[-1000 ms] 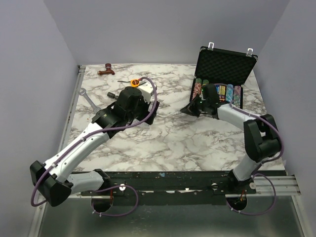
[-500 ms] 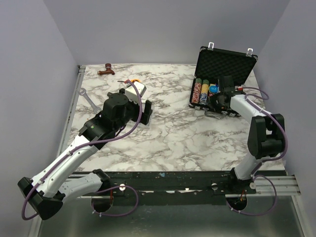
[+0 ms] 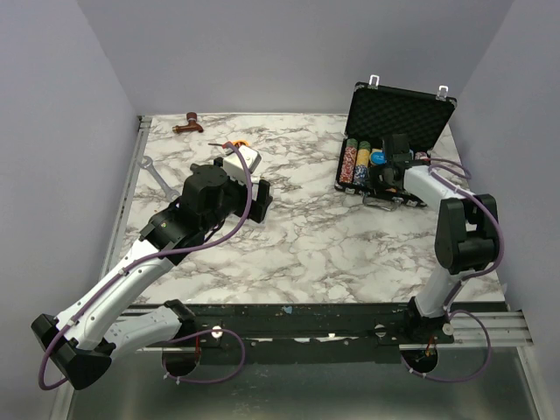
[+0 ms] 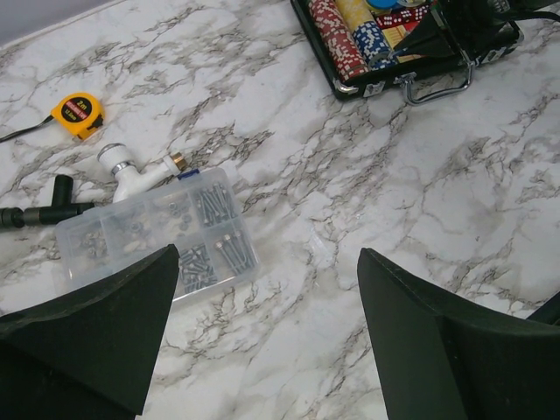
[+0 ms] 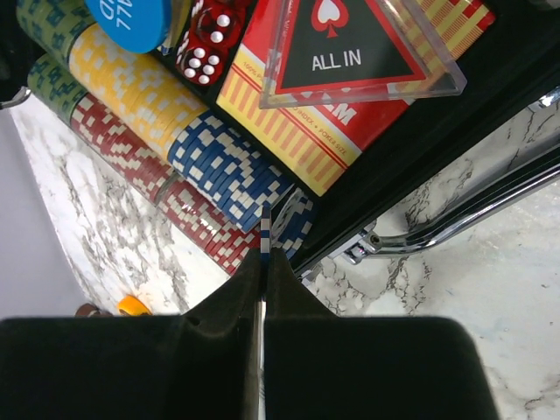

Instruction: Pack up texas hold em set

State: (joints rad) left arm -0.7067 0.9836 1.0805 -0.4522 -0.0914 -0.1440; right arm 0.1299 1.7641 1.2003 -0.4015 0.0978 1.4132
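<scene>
Plain lavender-grey walls (image 3: 262, 52) enclose the white, grey-veined marble tabletop (image 3: 306, 236). Left: my left gripper (image 4: 262, 262) hangs over the marble with fingers spread wide, and a clear plastic compartment box (image 4: 157, 236) lies just beside it. Far right corner: black foam-lined briefcase-style case (image 3: 402, 109), lid up, chip rows inside. My right gripper (image 5: 262, 252) is above its near edge, fingers pressed together, pinching a thin blue-and-white poker chip (image 5: 262, 223) edge-on.

Left arm (image 3: 131, 271) stretches from 7 o'clock toward 10 o'clock. The left gripper (image 4: 267, 262) is spread wide, holds nothing, and is aimed toward 1–2 o'clock. Right arm (image 3: 459, 236) rises from 5 o'clock, folds at the elbow and reaches to 2 o'clock. The right gripper (image 5: 264, 254) is pinched tight on a thin chip (image 5: 264, 229).
</scene>
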